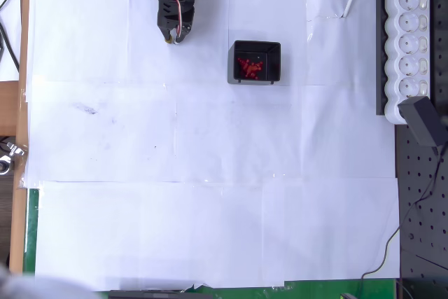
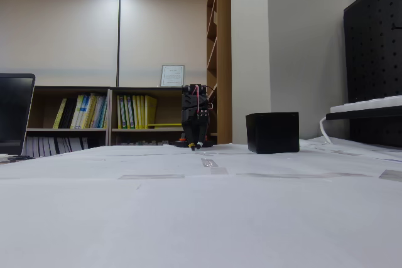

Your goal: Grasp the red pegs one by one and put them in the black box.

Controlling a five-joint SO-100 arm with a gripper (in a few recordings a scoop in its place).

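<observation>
the red pegs (image 1: 250,67) lie heaped in a bright cluster on the floor of the black box (image 1: 255,47), which sits on the white paper-covered surface (image 1: 210,173) toward the top of the overhead view. no loose peg is visible on the paper, so by my reading the task looks finished or nearly so, and no next grasp stands out. the gripper (image 1: 171,37) hangs to the left of the box in the overhead view, near it but clearly apart, with its tip pointing down at the paper; the box and its pegs lie to the right of the jaws and slightly lower in that picture. in the fixed view the gripper (image 2: 197,147) stands upright, its tip close above the surface, with the box (image 2: 272,132) to its right. the jaws look drawn close together with nothing visible between them, though they are small and dark, so i cannot tell for sure. the pegs are too small to judge any long axis. a white power strip (image 1: 410,40) lies at the right edge. no brand, label or writing can be read anywhere.
</observation>
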